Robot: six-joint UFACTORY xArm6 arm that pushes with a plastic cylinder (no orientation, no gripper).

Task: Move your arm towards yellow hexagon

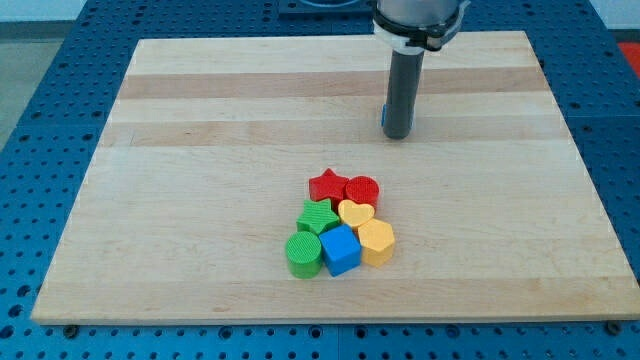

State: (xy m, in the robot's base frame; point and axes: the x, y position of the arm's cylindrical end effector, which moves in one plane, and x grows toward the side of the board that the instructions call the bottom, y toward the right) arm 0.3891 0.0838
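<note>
— Pale wooden board (200, 200) is lying on blue pegboard. Where's the yellow hexagon (377, 241)?

— It's sitting at the cluster's right, touching the yellow heart (356, 213) and blue cube (340, 249).

— Handling?

— I'm judging it light, rigid, ridged plastic, sliding easily; no grasping, I'd push its flat side. My tip (397, 135), a bare rod holding nothing, is hovering low over the board, away from the hexagon, beside a blue block (383, 117).
</note>
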